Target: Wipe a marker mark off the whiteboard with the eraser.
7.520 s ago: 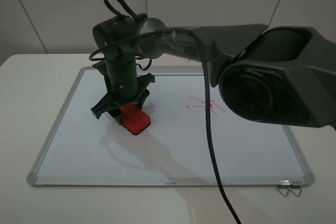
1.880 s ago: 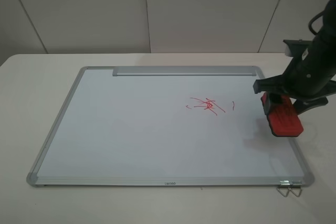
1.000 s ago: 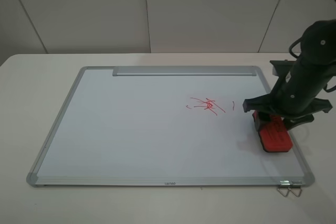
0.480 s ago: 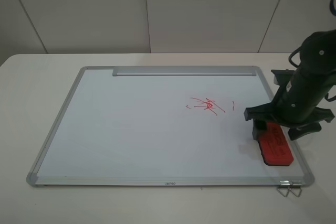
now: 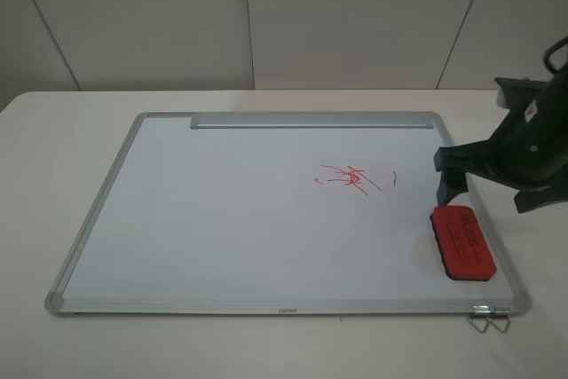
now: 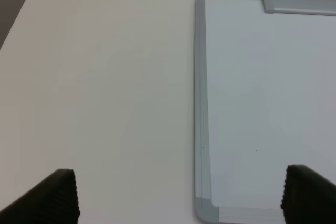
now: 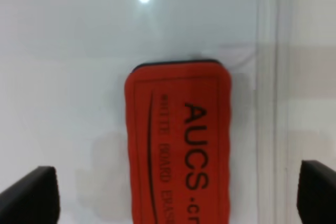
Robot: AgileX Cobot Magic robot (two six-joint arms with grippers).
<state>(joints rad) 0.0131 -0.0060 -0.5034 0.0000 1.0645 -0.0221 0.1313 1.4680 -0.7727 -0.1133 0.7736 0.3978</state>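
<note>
Red rectangular block eraser with black lettering and a dark felt base lay flat on the large white whiteboard with a thin silver frame, near its right edge and front right corner, touching neither gripper. Hovered just above and behind it: the black right gripper, jaws spread wide, nothing held; seen likewise from the right wrist, the eraser between and beyond the parted tips. Sat well apart toward the board's middle: the red marker mark of crossed lines. Hung over the white table by the board's corner: the left gripper, jaws wide open and empty.
</note>
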